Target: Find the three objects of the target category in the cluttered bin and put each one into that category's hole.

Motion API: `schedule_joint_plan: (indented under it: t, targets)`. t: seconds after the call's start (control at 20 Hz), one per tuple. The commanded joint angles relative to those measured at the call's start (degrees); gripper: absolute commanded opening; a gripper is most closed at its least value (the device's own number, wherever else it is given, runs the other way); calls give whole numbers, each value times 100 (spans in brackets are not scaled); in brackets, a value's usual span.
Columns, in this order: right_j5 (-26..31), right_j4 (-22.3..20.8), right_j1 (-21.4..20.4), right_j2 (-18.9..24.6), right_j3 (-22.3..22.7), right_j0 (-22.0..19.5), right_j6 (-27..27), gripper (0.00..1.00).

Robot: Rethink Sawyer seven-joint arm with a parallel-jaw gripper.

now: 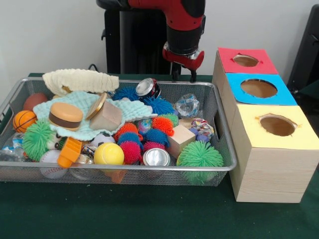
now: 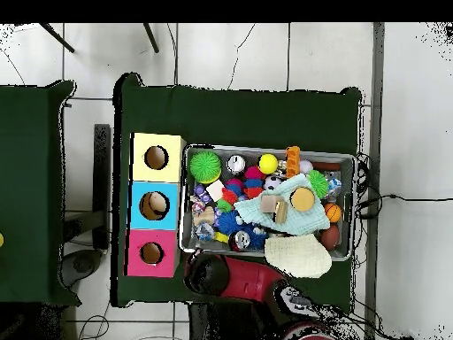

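Note:
My gripper (image 1: pixel 184 74) hangs open and empty just above the back rim of the wire bin (image 1: pixel 225 167), towards its right end. In the overhead view the arm's round head (image 2: pixel 208 273) covers it, below the bin's lower left corner. The bin holds a jumble: a silver can (image 1: pixel 156 157) at the front, another can (image 1: pixel 148 87) at the back, several spiky balls such as a green one (image 1: pixel 199 155), a wooden block (image 1: pixel 180 140), a yellow ball (image 1: pixel 108 154) and a toy burger (image 1: pixel 66 115). Beside the bin stand three boxes with holes: red (image 1: pixel 245 60), blue (image 1: pixel 258 88), yellow (image 1: pixel 277 125).
A mint cloth (image 1: pixel 84 102) and a cream knitted cloth (image 1: pixel 79 79) drape over the bin's left half and hide what lies under them. A basketball (image 1: pixel 23 120) and a baseball (image 1: pixel 50 159) lie at the left end. Green table cloth (image 1: pixel 149 214) lies in front.

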Motion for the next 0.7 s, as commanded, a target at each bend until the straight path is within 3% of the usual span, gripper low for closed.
schedule_joint_plan:
  t: [0.05, 0.2, 0.7]
  targets:
    - [985, 446, -798, 151, -762, 38, 590, 100]
    - [1405, 480, -1019, 173, -816, 16, 544, 100]
    - [1927, 516, -1155, 232, -1130, -68, 465, 100]
